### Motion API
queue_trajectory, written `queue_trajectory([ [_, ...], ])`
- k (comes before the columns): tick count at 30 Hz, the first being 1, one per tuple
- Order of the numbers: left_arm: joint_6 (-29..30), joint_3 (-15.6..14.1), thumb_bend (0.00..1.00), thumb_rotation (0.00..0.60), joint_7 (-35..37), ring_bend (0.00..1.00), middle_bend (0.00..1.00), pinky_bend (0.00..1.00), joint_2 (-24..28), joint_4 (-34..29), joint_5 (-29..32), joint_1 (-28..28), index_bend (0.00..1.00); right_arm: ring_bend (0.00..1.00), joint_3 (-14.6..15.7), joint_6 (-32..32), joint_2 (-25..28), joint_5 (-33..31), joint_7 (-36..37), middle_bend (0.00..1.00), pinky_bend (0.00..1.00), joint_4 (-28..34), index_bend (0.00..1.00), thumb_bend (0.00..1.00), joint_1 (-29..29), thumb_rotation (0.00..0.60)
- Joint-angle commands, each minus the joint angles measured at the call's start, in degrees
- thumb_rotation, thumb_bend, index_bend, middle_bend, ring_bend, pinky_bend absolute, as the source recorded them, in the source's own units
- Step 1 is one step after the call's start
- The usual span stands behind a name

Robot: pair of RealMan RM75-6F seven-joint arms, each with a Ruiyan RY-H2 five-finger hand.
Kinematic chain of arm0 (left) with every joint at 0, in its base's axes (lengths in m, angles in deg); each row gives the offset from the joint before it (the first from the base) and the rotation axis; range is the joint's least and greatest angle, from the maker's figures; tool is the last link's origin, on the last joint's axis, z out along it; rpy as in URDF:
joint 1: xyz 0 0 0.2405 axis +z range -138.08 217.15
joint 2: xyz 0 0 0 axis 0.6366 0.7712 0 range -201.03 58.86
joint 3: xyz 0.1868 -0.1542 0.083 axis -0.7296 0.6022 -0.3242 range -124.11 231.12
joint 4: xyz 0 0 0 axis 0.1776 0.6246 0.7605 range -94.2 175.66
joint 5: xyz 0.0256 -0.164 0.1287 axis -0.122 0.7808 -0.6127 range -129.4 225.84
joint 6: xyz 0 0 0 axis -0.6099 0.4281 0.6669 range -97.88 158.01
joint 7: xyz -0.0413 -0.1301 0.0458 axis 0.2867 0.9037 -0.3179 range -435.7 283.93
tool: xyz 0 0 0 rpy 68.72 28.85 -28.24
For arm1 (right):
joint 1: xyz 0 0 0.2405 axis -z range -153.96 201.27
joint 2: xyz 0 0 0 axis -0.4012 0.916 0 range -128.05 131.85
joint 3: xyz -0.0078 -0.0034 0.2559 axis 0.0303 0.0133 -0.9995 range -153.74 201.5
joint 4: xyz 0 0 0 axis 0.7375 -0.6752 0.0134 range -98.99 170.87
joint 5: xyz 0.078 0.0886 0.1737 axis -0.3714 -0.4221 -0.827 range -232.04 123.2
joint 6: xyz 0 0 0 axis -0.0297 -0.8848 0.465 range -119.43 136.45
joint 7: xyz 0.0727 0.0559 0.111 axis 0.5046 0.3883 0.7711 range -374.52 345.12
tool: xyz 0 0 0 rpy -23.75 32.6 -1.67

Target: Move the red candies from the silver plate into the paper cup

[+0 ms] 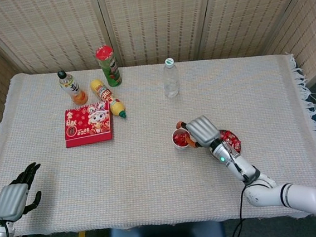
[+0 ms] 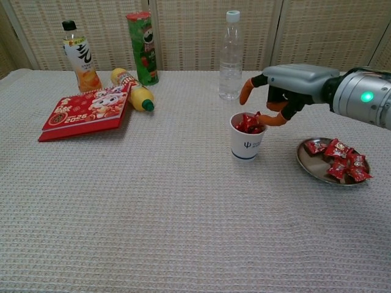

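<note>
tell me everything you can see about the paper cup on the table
The paper cup is small and white with a dark blue logo printed on its side and a blue band at its base. It stands upright on the woven cloth near the middle of the table, left of the silver plate and apart from it. Red candies fill it, heaped above the rim. The right hand hangs just above its rim with fingers apart, holding nothing.

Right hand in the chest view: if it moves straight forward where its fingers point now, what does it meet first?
Probably the paper cup and its candies: the right hand points left with its fingers right at the cup's rim, though depth is unclear.
</note>
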Motion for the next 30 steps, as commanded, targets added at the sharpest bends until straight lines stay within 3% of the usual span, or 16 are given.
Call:
queue_trajectory([
  [1,0.1,0.0,0.48,0.600,0.0,0.15,0.00,0.38,0.0,0.0,-0.1,0.0,0.00,0.83,-0.1,-1.1,1.1,0.3,1.4,0.96,1.00,0.9,0.29,0.37,0.9,0.600],
  [11,0.0,-0.2,0.48,0.600,-1.4,0.15,0.00,0.38,-0.5,-0.2,-0.3,0.0,0.00,0.82,2.2,-2.9,5.7,0.3,4.4,0.96,1.00,0.8,0.28,0.36,5.2,0.600],
  [14,0.2,-0.2,0.48,0.600,-1.8,0.15,0.00,0.38,-0.6,-0.3,-0.4,0.0,0.00,0.75,3.2,-4.8,6.8,1.0,5.3,0.84,0.99,1.0,0.24,0.33,7.2,0.600],
  [16,0.4,-0.2,0.48,0.600,-1.8,0.15,0.00,0.38,-0.7,-0.1,-0.6,0.0,0.00,0.58,3.8,-8.1,7.7,2.3,6.3,0.63,0.89,1.5,0.17,0.31,9.3,0.600],
  [19,0.7,0.0,0.48,0.600,-1.6,0.15,0.00,0.38,-0.7,0.1,-0.2,0.1,0.00,0.22,4.9,-16.2,8.7,5.4,7.1,0.27,0.51,2.4,0.05,0.29,13.8,0.600],
  [21,0.9,0.2,0.48,0.600,-1.3,0.15,0.00,0.38,-0.7,0.2,0.1,0.2,0.00,0.10,6.3,-23.7,9.2,8.2,6.5,0.14,0.31,3.0,0.00,0.27,17.9,0.600],
  [25,2.7,0.7,0.48,0.600,-0.5,0.12,0.00,0.37,-1.2,0.9,-0.8,0.6,0.00,0.00,10.0,-36.7,10.1,12.1,2.0,0.02,0.05,5.2,0.00,0.22,26.7,0.600],
  [28,4.9,0.9,0.48,0.600,0.9,0.06,0.00,0.34,-2.3,2.4,-2.7,0.9,0.00,0.00,11.5,-43.6,9.6,12.7,-0.3,0.00,0.00,5.5,0.00,0.21,32.3,0.600],
  [30,6.2,1.0,0.48,0.600,1.9,0.04,0.00,0.31,-3.1,3.6,-4.1,1.0,0.00,0.00,12.2,-43.8,10.1,12.0,-2.4,0.00,0.00,5.8,0.00,0.20,34.0,0.600],
])
